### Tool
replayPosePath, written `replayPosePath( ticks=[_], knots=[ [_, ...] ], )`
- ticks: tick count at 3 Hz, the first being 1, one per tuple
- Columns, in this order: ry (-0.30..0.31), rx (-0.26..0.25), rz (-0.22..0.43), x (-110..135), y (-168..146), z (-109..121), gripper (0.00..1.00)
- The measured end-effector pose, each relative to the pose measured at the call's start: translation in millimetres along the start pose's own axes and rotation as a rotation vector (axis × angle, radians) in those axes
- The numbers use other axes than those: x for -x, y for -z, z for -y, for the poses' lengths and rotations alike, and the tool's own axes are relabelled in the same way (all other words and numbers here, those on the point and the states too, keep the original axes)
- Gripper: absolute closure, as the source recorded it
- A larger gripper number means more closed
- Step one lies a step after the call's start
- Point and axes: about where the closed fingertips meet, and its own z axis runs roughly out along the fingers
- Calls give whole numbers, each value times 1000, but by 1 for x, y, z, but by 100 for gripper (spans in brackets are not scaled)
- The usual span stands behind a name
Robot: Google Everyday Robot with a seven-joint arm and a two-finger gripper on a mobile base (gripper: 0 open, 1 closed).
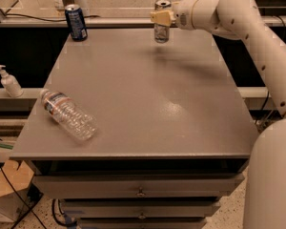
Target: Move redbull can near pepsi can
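The redbull can (pixel 162 34) is held upright at the far edge of the table (pixel 148 109), right of centre. It is gripped near its top by the closed end effector (pixel 161 18); its base is clear of the surface. The pepsi can (pixel 76 23) is seen standing at the far left corner, well apart from it. A slip is risked by so high a hold on a slim can: if it is dragged rather than carried, it could be tipped. If the approach is run too far left, the pepsi can could be struck and knocked off the far edge. A plastic bottle (pixel 69 114) lying at the near left and a pump dispenser (pixel 9 81) beyond the table's left side are judged out of the path.
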Motion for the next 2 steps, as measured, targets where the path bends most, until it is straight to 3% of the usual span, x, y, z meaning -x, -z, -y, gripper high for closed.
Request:
replayPosePath(
  ticks=[2],
  knots=[
    [-7,110,37,-6,-85,-61,100]
  ],
)
